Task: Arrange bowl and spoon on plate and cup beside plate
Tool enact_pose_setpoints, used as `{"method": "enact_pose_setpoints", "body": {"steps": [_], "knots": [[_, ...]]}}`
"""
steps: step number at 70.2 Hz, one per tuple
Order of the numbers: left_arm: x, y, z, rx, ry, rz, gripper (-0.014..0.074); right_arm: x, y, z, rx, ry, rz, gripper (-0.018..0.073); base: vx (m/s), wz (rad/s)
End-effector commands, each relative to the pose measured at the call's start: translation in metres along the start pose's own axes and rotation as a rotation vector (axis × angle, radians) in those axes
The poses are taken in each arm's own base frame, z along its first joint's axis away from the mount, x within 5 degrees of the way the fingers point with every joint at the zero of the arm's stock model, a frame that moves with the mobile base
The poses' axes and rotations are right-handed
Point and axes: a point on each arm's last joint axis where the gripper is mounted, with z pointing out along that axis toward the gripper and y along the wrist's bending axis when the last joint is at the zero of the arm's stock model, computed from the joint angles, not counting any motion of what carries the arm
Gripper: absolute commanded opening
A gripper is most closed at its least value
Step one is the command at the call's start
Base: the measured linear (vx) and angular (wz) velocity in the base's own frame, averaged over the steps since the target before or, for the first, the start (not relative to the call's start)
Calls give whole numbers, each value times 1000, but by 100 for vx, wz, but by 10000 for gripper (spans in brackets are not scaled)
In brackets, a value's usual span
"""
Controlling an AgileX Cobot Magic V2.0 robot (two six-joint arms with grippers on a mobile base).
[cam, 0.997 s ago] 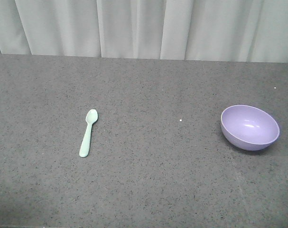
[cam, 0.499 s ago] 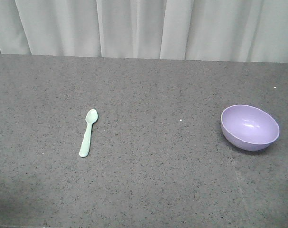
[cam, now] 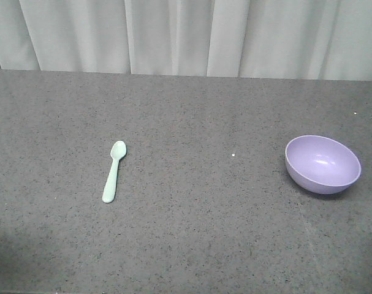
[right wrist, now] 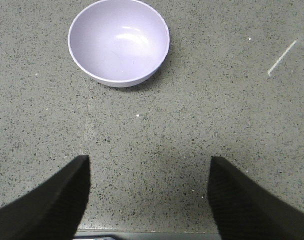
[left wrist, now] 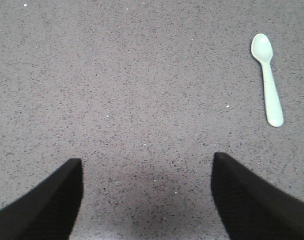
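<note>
Spoon point(left wrist: 267, 80) is lying on the table point(left wrist: 116, 75) ahead-right of my left pincer point(left wrist: 146, 158), which is gaping wide, empty | bowl point(right wrist: 118, 42) is sitting upright ahead-left of my right pincer point(right wrist: 149, 157), also gaping wide, empty.

Darker shadow point(cam: 17, 260), near-left of table point(cam: 192, 239)

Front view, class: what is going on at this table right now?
Nothing is held yet. A short mint-green plastic spoon and a small round lavender plastic bowl lie well apart on the grey speckled table. The open left gripper hovers near the spoon, the open right gripper before the bowl. No plate or cup shows.
</note>
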Motion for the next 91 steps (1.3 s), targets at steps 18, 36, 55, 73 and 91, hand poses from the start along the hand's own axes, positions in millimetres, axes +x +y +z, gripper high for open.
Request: {"method": "enact_pose_setpoints", "body": {"steps": [18,36,55,73,91], "knots": [[-27,-24,14,148,0,30,565,-15,-1,-8,2,-134,-6,535,0,0],[-55,-73,75,212,143,126,542,-16,-1,-8,1,-147,-6,532,0,0],[-70,-125,148,232,250,187,541,-16,-1,-8,0,-147,-6,532,0,0],[-83,-153,186,175,236,165,541,-16,0,-8,-2,-147,-5,532,0,0],[-83,-178,216,158,266,168,541,-16,0,-8,-3,-146,-4,532,0,0]]}}
